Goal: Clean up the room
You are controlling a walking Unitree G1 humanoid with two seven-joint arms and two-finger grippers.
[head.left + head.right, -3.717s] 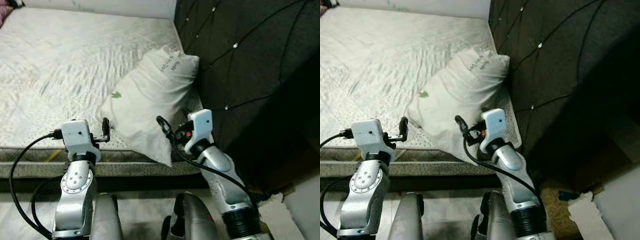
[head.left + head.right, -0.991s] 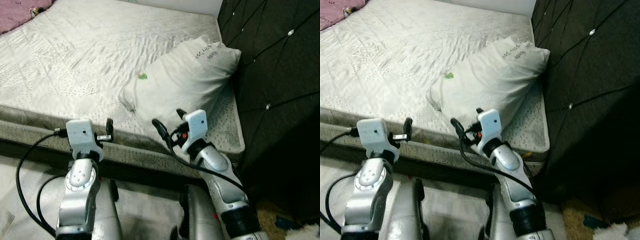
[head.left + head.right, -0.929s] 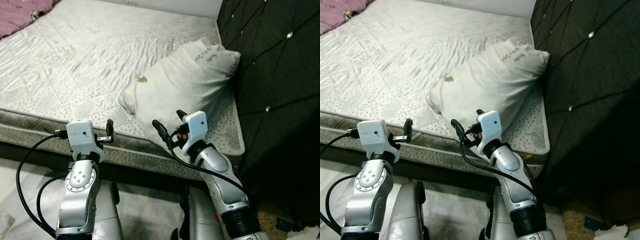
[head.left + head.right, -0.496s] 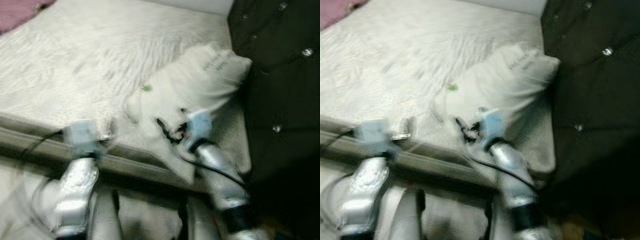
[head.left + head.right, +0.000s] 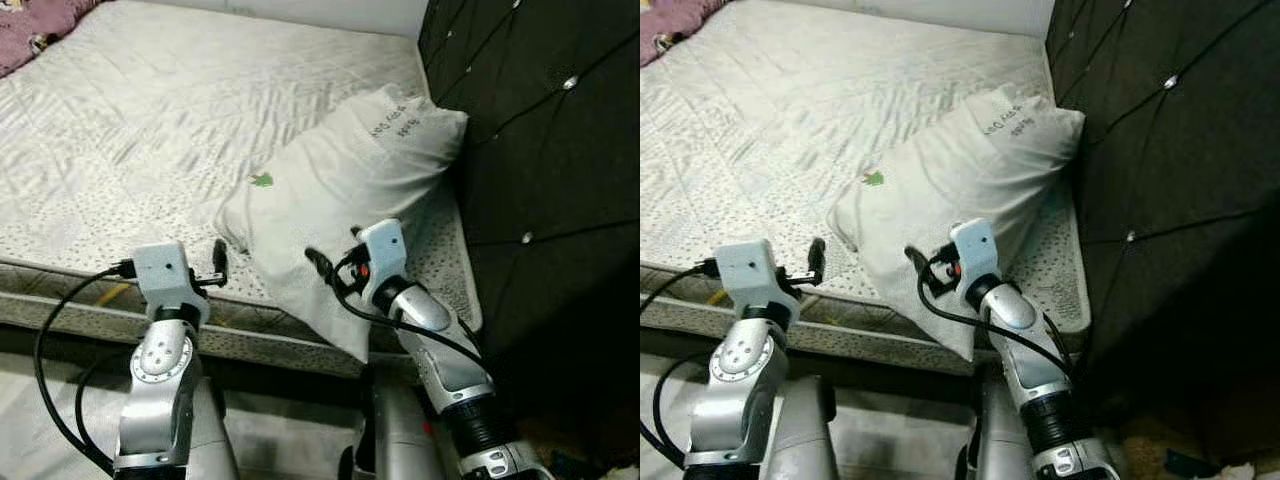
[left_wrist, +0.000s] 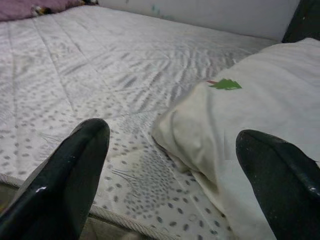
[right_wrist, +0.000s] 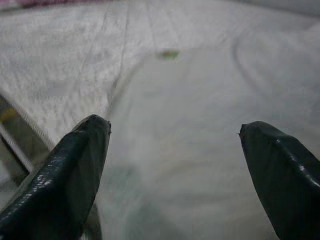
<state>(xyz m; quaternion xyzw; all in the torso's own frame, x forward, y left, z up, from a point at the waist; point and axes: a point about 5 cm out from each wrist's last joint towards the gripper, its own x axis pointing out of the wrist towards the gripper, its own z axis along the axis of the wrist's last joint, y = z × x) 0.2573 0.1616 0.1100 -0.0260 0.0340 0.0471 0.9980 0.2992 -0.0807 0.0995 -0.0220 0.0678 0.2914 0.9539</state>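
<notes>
Head views: we log a white pillow [image 5: 345, 185] on the bare mattress [image 5: 130, 130], leaning against the dark tufted headboard [image 5: 540, 130], one corner overhanging the bed edge.
Left wrist view: our left gripper [image 6: 172, 165], fingers spread, empty, over the mattress edge beside the pillow.
Right wrist view: our right gripper [image 7: 175, 165], spread, empty, just above the pillow.

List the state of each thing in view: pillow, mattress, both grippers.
Pillow: lying tilted on the mattress, one end against the headboard, its near corner hanging over the bed's edge, not held.
Mattress: bare, no sheet.
Left gripper: open, holding nothing, near the pillow's corner.
Right gripper: open, holding nothing, close over the pillow.
</notes>
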